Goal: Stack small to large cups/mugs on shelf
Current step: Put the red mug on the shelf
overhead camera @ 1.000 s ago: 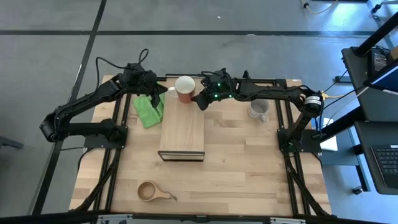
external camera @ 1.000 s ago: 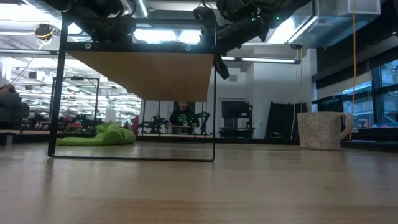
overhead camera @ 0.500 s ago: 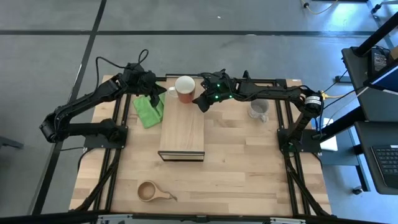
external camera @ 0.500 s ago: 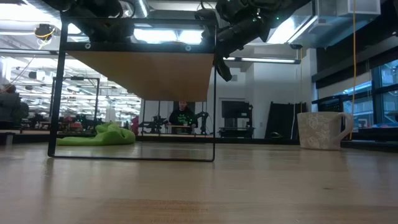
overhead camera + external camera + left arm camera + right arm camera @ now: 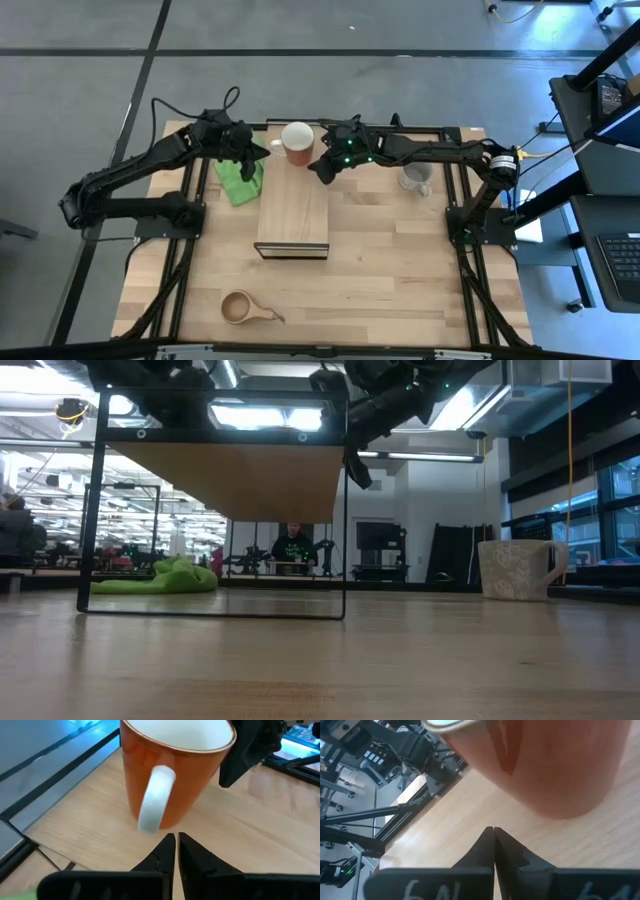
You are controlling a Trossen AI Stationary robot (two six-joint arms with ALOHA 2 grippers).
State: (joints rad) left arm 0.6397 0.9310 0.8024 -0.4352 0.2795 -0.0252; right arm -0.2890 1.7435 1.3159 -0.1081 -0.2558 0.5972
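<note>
The red mug (image 5: 297, 143), white inside, stands upright on the far end of the shelf (image 5: 293, 215), with its white handle (image 5: 154, 805) turned toward the table's left. My left gripper (image 5: 176, 840) is shut just short of that handle, left of the mug (image 5: 175, 770). My right gripper (image 5: 322, 170) is shut close beside the mug's right side, above the shelf top (image 5: 445, 835). The grey mug (image 5: 416, 176) stands on the table at the right. The small wooden cup (image 5: 243, 307) lies near the table's front edge.
A green cloth (image 5: 240, 178) lies on the table left of the shelf, under my left arm. In the low view the shelf (image 5: 230, 480) is a raised board on a thin black frame, with the grey mug (image 5: 515, 568) to its right.
My left gripper has moved a little toward the table's front edge, staying shut. The mug has stayed where it was on the shelf.
</note>
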